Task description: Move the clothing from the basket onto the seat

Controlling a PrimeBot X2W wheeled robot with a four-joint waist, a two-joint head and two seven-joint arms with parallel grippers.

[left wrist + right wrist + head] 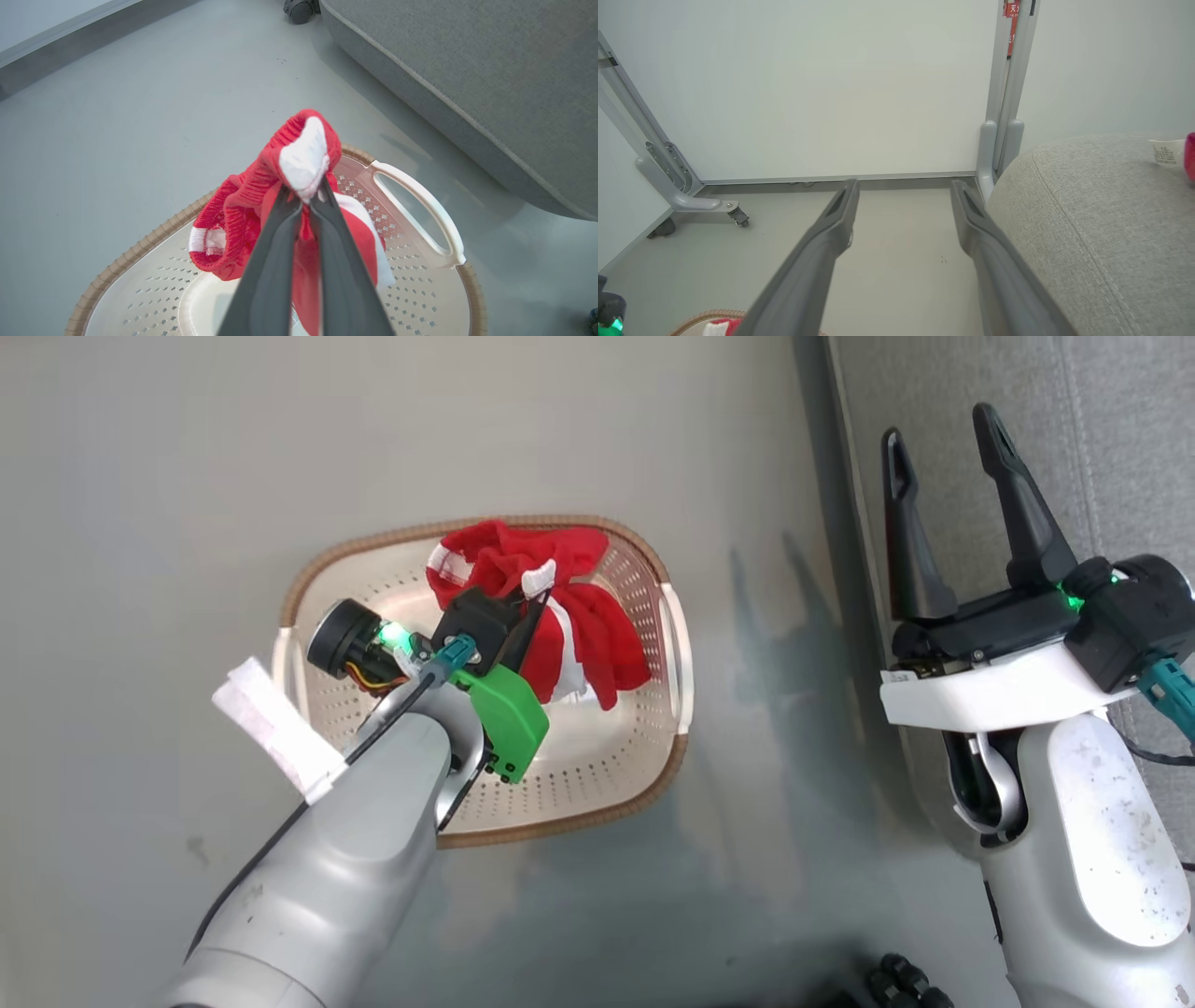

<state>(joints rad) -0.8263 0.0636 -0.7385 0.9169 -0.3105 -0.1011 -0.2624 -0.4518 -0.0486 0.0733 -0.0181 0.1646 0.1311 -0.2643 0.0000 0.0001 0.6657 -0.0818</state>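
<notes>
The cream basket (644, 784) with a brown rim stands on the grey floor. My left gripper (534, 602) reaches into it and is shut on a fold of the red clothing (597, 625). In the left wrist view the clothing (243, 210) rises in a peak from my left gripper (306, 198), with a white trim patch on top and the rest trailing into the basket (140, 247). My right gripper (941, 429) is open and holds nothing, at the edge of the grey seat (1120, 448). The right wrist view shows my right gripper (905, 186) beside the seat (1087, 224).
The seat (467, 60) lies just right of the basket. A scrap of red fabric with a white label (1164, 151) rests on it. A wheeled metal frame (682, 196) and a grey post (1008, 135) stand by the white wall. A white tag (271, 728) hangs off my left forearm.
</notes>
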